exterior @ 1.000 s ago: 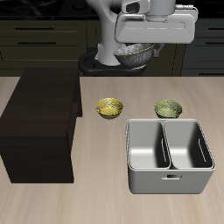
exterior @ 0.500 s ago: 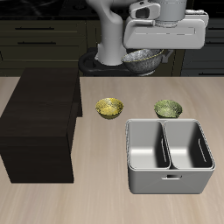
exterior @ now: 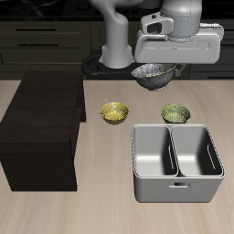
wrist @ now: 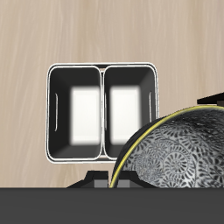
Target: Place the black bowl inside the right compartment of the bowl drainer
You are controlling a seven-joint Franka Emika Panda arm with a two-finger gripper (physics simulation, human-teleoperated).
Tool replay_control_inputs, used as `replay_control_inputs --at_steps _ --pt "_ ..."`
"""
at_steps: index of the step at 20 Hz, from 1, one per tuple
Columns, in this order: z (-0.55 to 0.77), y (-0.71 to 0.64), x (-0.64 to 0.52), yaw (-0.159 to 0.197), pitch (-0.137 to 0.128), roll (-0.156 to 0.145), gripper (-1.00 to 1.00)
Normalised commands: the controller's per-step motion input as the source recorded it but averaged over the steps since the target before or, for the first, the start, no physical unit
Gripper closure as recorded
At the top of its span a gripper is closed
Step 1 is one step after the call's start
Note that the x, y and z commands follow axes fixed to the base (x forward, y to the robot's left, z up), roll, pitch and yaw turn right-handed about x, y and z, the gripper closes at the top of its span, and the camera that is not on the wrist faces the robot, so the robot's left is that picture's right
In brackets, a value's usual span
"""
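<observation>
Cabinet (exterior: pixel 41 128), dark and low, stands on the wooden table (exterior: pixel 101 206) beside a small yellow bowl (exterior: pixel 113 112); black bowl (exterior: pixel 153 75), held tilted in the air beneath the gripper (exterior: pixel 163 64), hangs behind the other items, clear of the table; gripper fingers are clamped on its rim; bowl drainer (exterior: pixel 177 163), a light-grey tub with two wells, sits nearer the table's front edge, both wells holding nothing; small green bowl (exterior: pixel 175 113) rests just behind the drainer; wrist view shows the drainer partly hidden by the held bowl's speckled inner face.
</observation>
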Motion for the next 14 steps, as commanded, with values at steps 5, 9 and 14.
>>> replay_control_inputs --at_steps 5,9,14 --pt "-0.47 0.12 0.16 0.001 0.062 0.009 1.0" --pt "-0.32 0.06 0.03 -0.014 0.033 0.011 1.0" --pt "-0.3 0.0 0.05 -0.018 0.035 0.0 1.0"
